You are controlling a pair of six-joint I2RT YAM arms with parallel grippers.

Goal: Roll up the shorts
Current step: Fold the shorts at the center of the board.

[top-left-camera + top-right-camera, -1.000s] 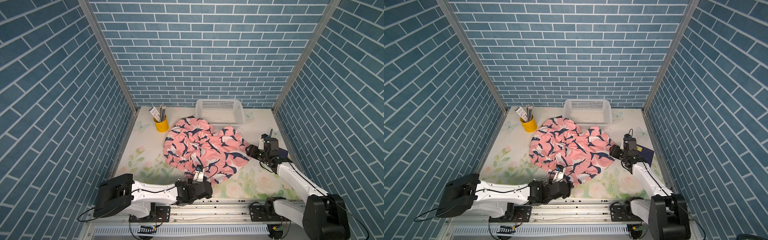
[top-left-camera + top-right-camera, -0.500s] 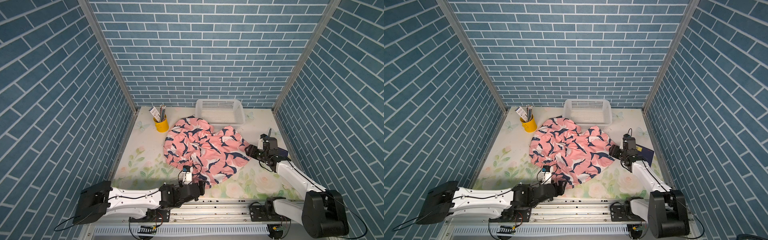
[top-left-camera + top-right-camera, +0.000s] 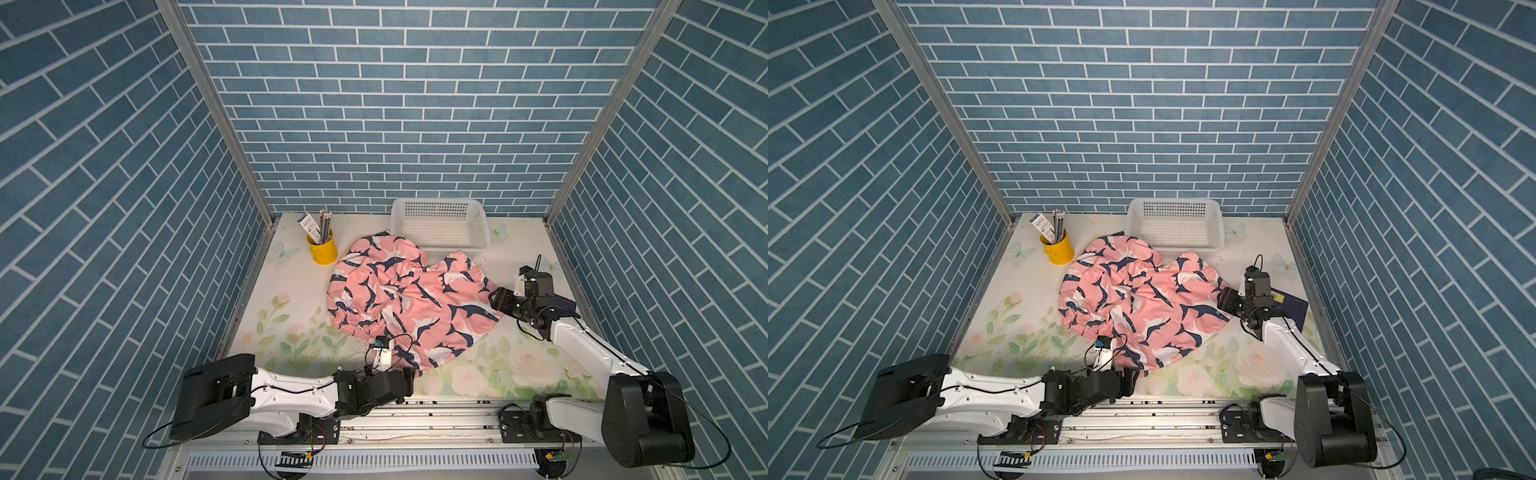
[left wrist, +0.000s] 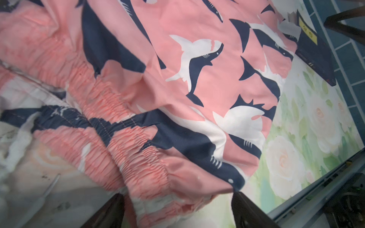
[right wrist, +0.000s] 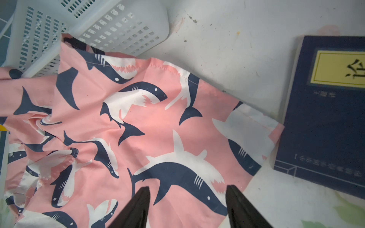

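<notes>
Shorts (image 3: 407, 299) unrolled, centre of worktop (image 3: 286, 291); left hand (image 4: 176, 194) wide open at waistband (image 4: 138, 163), right hand (image 5: 187, 187) open over hem (image 5: 254, 118), neither gripping.

The flower-printed table (image 3: 291, 299) carried the shorts (image 3: 407, 299), spread crumpled across its middle. A yellow pencil cup (image 3: 322, 251) and a white basket (image 3: 439, 249) stood near its far edge, and a dark blue book (image 3: 1289, 307) lay at its right.

Bright, even light fell from above, shadows soft; the shorts (image 4: 39, 43) looked blurred nearest the left wrist camera.
</notes>
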